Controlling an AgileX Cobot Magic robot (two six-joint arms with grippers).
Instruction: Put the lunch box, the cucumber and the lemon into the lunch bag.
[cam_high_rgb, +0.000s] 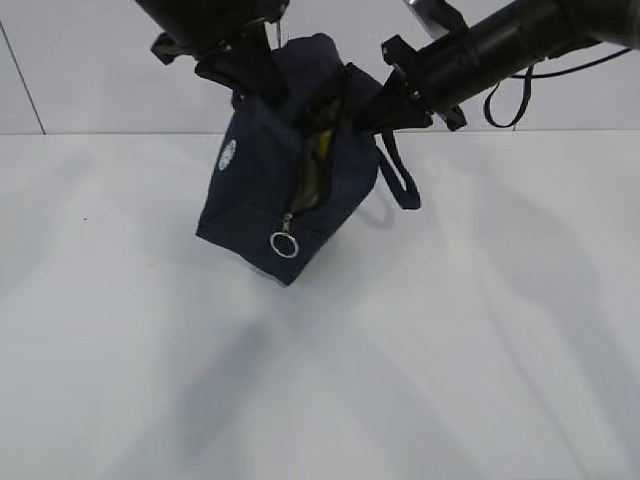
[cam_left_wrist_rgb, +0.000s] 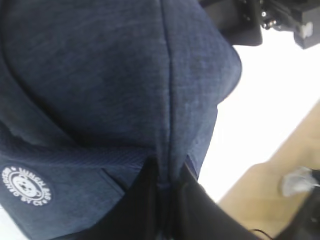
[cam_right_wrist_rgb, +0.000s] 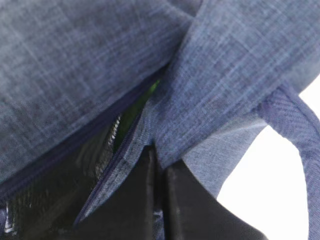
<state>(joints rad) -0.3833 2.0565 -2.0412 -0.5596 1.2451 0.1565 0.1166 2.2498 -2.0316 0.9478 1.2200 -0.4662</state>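
Seemingly the loading is well along: the lunch bag (cam_high_rgb: 265, 190) hangs tilted off the white bench (cam_high_rgb: 450, 350), carried between the two arms, and none of the three food items lies anywhere on the bench around it. Through the bag's half-open zipper slit a strip of yellow-green (cam_high_rgb: 318, 160) shows (whether that is the lemon, the cucumber or the box lid I cannot tell). The lunch box itself is not identifiable in any view.

The left pincer (cam_left_wrist_rgb: 167, 187) is clamped on a ridge of navy fabric at the bag's upper edge, above the round white logo (cam_left_wrist_rgb: 26, 186). The right pincer (cam_right_wrist_rgb: 159, 172) is pinched together on the fabric lip beside the zipper opening, with one loop handle (cam_right_wrist_rgb: 295, 130) dangling just past it. The metal ring pull (cam_high_rgb: 284, 244) sits low on the bag's near face, so the zipper is only partly run.

My judgement: the packing looks done or nearly so; what remains is at most confirming all three are inside, then setting the bag back down on the bench.
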